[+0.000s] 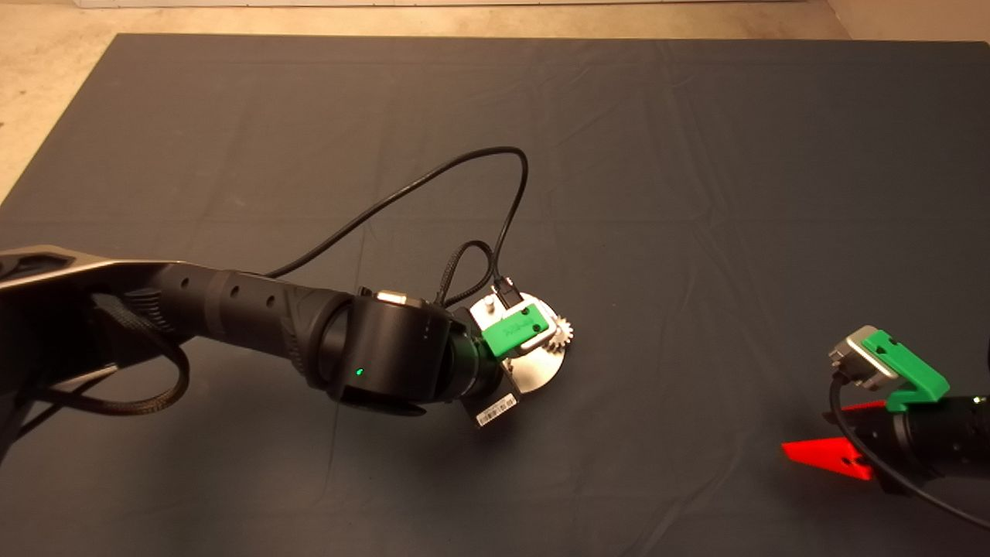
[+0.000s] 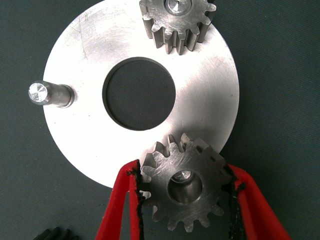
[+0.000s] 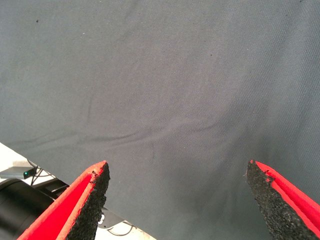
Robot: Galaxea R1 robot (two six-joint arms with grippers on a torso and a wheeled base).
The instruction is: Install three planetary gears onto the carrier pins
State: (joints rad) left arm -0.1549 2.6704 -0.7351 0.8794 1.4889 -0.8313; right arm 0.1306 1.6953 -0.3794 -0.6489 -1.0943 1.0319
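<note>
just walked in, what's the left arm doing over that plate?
The left gripper is shut on a planetary gear, holding it over a carrier pin whose tip shows through the bore. One gear is already seated on another pin of the round plate; the third pin is bare. The right gripper waits open over the mat at the lower right.

Gear on pin: a small shiny gear (image 2: 176, 20) sits on a pin at the plate's edge.
Held gear: another gear (image 2: 186, 187), tilted, with a pin tip in its hole.
Bare pin: one short peg (image 2: 50, 94) stands free.
</note>
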